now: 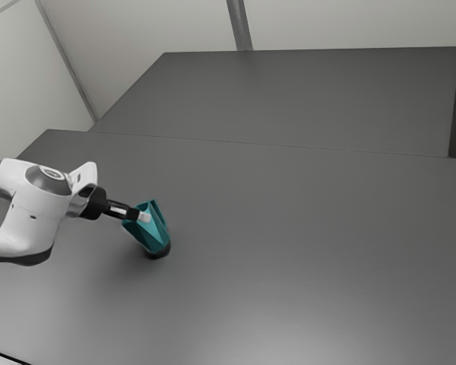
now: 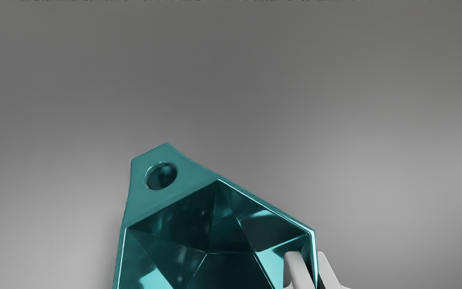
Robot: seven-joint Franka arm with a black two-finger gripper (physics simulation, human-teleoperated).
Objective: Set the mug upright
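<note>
Teal mug (image 1: 151, 230) on bench (image 1: 289, 251), just beyond end of white arm (image 1: 38, 209), canted. Our claw (image 1: 144, 217) narrow, pinching mug's wall, one finger inside, one outside. Long axis slants: mouth leans back toward arm, base (image 1: 159, 252) points down and away from arm; handle (image 2: 150, 188) well round rim from claw. We judge righting in hand; next, tip axis vertical, seat base flat, then release.

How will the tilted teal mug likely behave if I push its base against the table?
The mug is probably stiff, given its flat facets and crisp edges. Held at one side wall by the gripper, it may pivot under the push. Its glossy faces could also slip.
</note>
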